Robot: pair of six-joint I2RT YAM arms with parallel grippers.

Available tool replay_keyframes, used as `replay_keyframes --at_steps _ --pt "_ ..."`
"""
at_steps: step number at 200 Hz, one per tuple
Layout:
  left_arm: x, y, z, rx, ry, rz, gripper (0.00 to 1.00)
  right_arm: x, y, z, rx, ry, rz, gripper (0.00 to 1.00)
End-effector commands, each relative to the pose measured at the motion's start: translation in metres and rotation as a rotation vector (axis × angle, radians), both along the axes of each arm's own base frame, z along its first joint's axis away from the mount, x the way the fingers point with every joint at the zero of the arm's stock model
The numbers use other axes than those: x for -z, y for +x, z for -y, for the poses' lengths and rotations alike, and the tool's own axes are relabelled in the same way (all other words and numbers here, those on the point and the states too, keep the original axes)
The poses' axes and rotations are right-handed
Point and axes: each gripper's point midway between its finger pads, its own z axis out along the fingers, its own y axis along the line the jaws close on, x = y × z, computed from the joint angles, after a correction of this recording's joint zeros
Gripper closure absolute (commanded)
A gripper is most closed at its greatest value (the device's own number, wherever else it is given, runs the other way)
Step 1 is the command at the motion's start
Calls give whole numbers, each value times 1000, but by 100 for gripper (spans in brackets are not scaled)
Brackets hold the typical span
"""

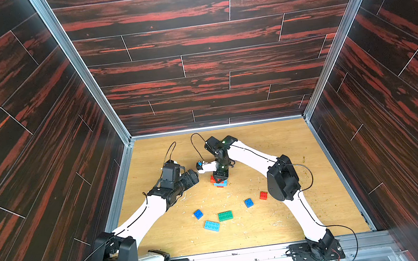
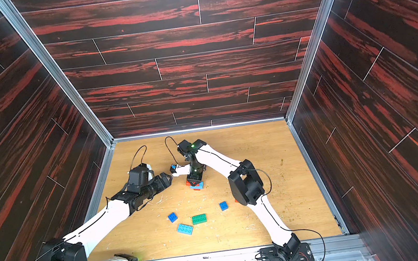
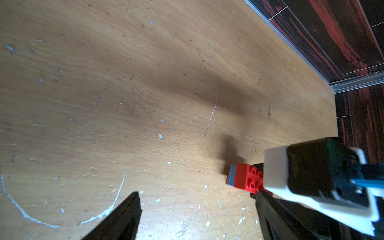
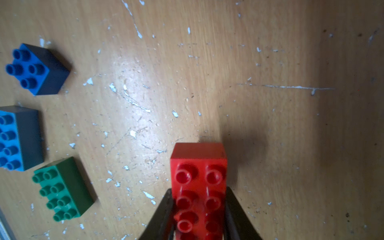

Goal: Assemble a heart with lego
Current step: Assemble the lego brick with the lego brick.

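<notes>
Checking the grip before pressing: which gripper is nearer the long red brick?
Right. The right gripper is shut on the long red brick; the left gripper hangs open beside it, holding nothing.

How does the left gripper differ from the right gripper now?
The left gripper has open, empty jaws; the right gripper has jaws shut on a red oblong brick. The left gripper points sideways toward that brick; the right gripper points straight down. Both have black jaws.
</notes>
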Motion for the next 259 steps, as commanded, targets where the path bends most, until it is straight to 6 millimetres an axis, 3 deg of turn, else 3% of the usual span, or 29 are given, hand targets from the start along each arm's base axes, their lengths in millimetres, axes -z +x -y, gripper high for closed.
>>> replay_keyframes --at_steps 1,112,140,259 --pt "7 -2 -5 -2 29 -16 9 12 1 2 10 -26 -12 91" --pt "11 -2 -6 -1 36 -34 10 29 -5 -5 1 -49 -24 91" --pt "11 -3 -6 1 39 -38 9 40 -4 4 16 -102 -19 91" --pt "11 -5 -10 -4 48 -40 9 36 -12 15 75 -142 13 91"
